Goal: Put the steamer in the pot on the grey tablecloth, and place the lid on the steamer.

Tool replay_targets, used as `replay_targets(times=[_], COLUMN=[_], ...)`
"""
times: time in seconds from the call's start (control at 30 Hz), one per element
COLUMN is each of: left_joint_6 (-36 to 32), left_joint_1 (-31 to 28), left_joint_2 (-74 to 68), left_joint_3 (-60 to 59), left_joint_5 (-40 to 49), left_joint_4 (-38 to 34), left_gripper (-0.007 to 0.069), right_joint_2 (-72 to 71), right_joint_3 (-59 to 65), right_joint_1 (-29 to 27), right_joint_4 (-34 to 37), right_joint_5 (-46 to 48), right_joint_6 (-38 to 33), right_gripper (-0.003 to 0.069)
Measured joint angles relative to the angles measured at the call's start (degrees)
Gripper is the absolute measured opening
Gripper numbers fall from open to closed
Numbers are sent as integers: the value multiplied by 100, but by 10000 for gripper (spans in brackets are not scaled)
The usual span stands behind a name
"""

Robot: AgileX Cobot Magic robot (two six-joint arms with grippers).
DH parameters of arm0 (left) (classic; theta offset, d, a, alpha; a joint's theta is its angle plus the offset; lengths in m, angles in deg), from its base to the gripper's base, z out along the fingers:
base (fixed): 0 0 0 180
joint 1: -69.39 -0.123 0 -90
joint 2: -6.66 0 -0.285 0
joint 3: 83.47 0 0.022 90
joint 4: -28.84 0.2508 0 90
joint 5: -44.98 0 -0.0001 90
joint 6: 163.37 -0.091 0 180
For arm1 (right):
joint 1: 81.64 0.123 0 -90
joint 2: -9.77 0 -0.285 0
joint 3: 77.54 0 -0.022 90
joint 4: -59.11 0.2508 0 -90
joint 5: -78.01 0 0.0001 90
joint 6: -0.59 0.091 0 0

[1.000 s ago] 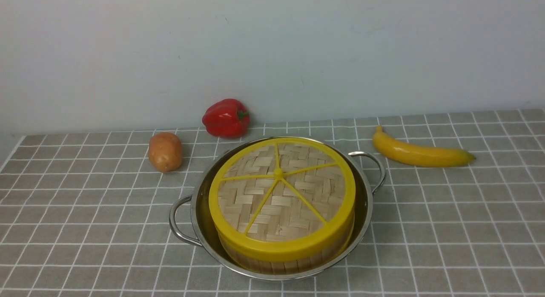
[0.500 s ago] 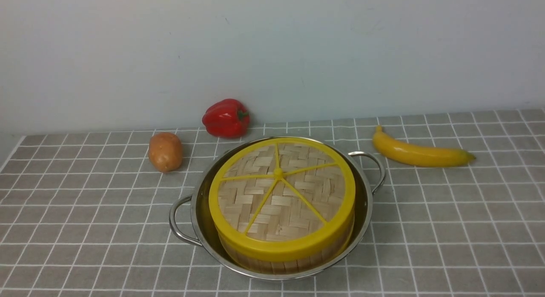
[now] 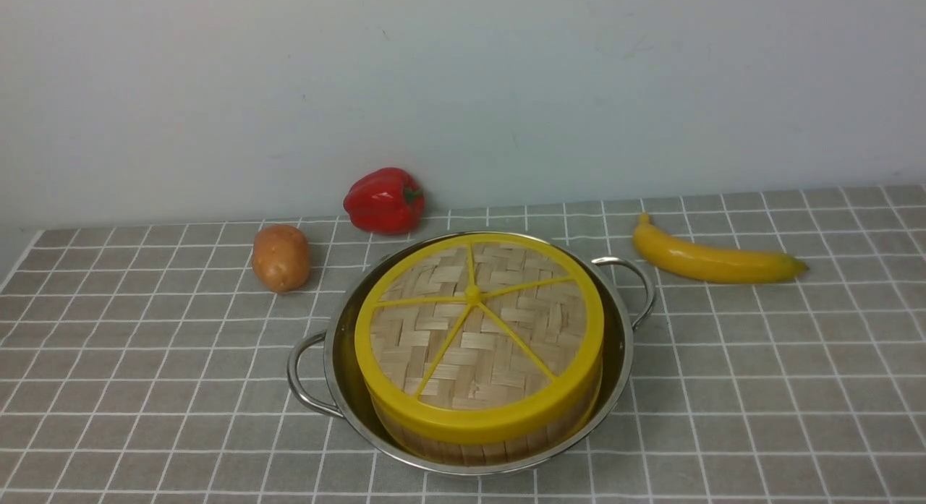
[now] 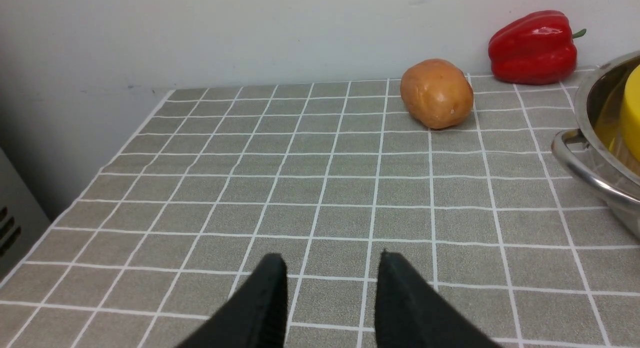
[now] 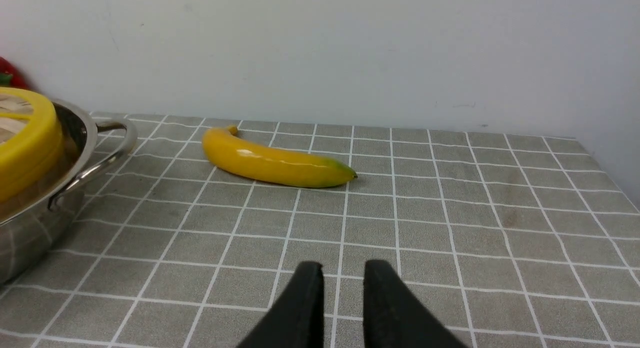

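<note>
Front view shows the lid (image 3: pixel 478 335) on the steamer (image 3: pixel 483 440) inside the pot (image 3: pixel 623 345). Left gripper (image 4: pixel 331 268), spread and empty, has the pot ahead to its right; right gripper (image 5: pixel 343 272), slightly parted and empty, has it ahead-left.

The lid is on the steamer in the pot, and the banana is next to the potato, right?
Not quite. The lid is on the steamer in the pot, but the front view shows the red pepper next to the potato. The banana lies across the pot.
</note>
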Motion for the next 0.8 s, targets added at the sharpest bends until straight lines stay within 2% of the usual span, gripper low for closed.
replay_targets(times=[0.8], left_joint_6=[0], left_joint_1=[0], left_joint_2=[0], left_joint_3=[0], left_joint_5=[0], left_joint_4=[0], left_gripper=[243], right_joint_2=[0], right_joint_3=[0], right_joint_1=[0], right_joint_4=[0], right_joint_5=[0], right_joint_6=[5], right_gripper=[216])
